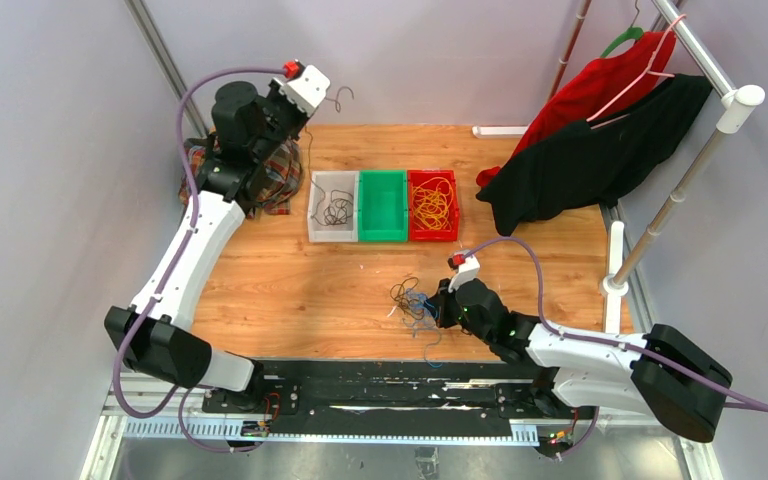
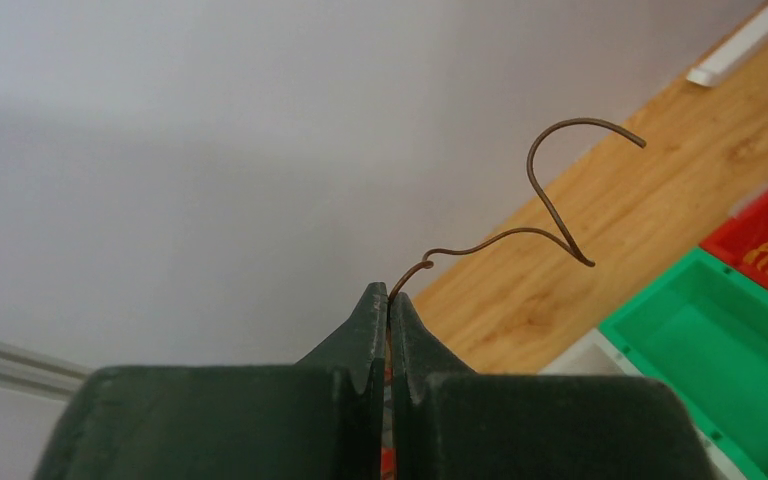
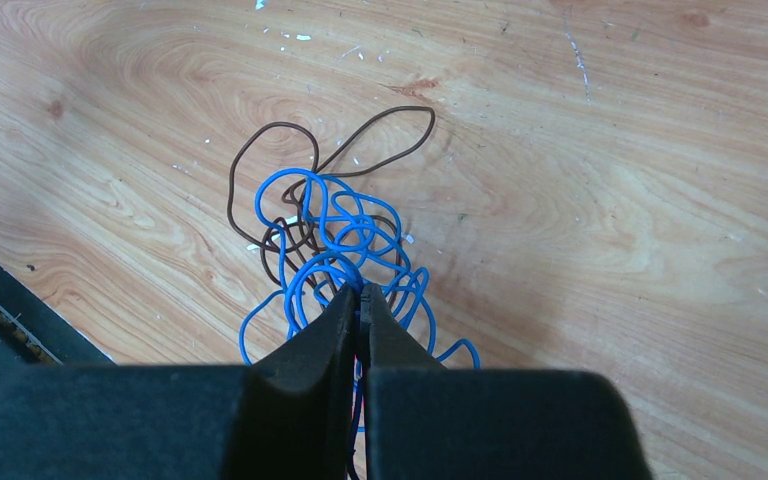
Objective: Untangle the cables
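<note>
Okay, the left gripper (image 2: 388,300) is raised near the back-left corner of the worktop (image 1: 290,290). Its jaws are pressed together on one end of a single dark brown cable (image 2: 585,121). That cable sticks up and out in a bent hook shape, its other part hanging down into the left bin. The right gripper (image 3: 362,295) is low over the front middle of the worktop. Its jaws are closed on a blue cable bunch (image 3: 340,225) lying on the wood. A dark brown loop (image 3: 400,109) is wound through the bunch's far side. Further back, three bins sit side by side in a row. The clear bin (image 1: 332,238) on the left has a few dark cables (image 1: 337,210) in it. The green bin (image 1: 382,205) is in the middle. The red bin (image 1: 433,237) on the right holds yellow cables (image 1: 432,205). The bins are well apart from the blue bunch.
</note>
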Controlling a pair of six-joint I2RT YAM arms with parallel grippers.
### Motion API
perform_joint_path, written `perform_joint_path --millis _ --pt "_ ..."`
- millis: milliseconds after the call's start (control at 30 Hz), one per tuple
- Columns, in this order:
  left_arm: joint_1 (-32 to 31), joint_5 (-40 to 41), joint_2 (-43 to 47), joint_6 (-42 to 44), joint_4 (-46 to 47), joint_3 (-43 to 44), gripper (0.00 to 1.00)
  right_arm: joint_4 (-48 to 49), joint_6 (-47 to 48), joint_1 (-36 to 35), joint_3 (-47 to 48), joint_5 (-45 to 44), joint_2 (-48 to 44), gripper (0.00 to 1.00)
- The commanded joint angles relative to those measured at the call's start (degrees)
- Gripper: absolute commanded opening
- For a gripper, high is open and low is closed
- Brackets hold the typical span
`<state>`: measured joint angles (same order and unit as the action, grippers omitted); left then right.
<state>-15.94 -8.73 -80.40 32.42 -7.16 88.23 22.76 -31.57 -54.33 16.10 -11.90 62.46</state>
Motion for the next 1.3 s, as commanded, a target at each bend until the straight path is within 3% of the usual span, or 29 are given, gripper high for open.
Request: perform_joint_path --millis 0,267,600,633,767,833,1000,1267 --pt "-1.5 0.7 0.3 0.3 -0.1 -1.9 0.0 -0.3 1.0 0.7 0.5 -0.9 -0.5 0.01" --pt "-2.3 1.9 -4.4 -6.7 -3.2 -1.8 0.0 -0.4 1.1 1.0 0.4 -1.1 -0.5 0.01" --pt "-2.2 8.1 -9.9 1.6 0.6 -8.5 0.0 -2.6 2.4 1.3 1.5 -0.5 -1.1 0.02" --pt "-2.2 8.3 -10.4 2.2 0.8 -8.7 0.0 -3.4 2.9 1.3 1.9 -0.1 -1.3 0.06" --pt "-2.2 8.8 -11.6 3.0 1.6 -10.2 0.0 -9.2 4.4 1.3 4.0 0.3 -3.3 0.4" --pt "-2.2 8.7 -11.7 3.2 2.1 -11.3 0.0 -11.9 5.0 1.3 4.9 -0.2 -5.5 0.49" --pt "-2.2 7.5 -12.2 3.9 2.1 -13.5 0.01 -16.8 8.8 1.4 8.1 -4.7 -12.0 0.57" --pt "-2.2 7.0 -15.4 5.3 0.5 -17.0 0.0 -19.8 10.9 2.0 12.3 -7.4 -13.8 0.58"
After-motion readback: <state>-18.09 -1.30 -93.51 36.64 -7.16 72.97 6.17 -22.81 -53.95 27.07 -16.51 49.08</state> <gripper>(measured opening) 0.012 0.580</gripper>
